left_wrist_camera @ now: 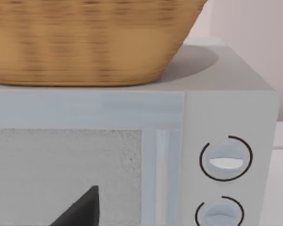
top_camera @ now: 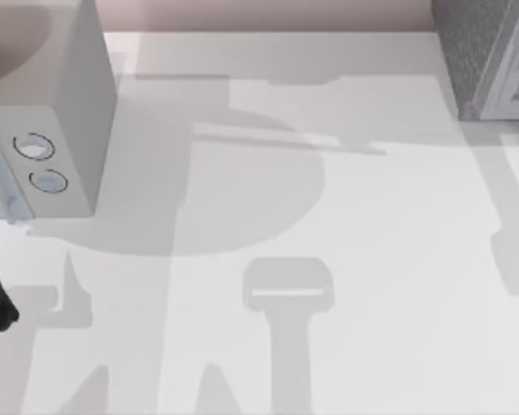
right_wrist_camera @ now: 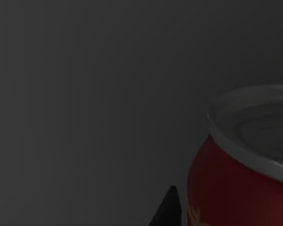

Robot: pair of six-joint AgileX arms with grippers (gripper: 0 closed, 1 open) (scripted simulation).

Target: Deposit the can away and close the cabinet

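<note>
Right gripper [right_wrist_camera: 167, 209] is sitting just beside the red can [right_wrist_camera: 236, 174] in a dark space; grip state indiscernible. Left gripper [left_wrist_camera: 80, 209] is facing the microwave [left_wrist_camera: 226, 113].

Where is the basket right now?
The woven basket sits on top of the microwave, seen in the left wrist view; that microwave stands at the table's left edge in the top view.

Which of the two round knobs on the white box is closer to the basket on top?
The upper knob is closer to the basket. It sits directly above the lower knob on the microwave's front, with a bright white bar across it.
</note>
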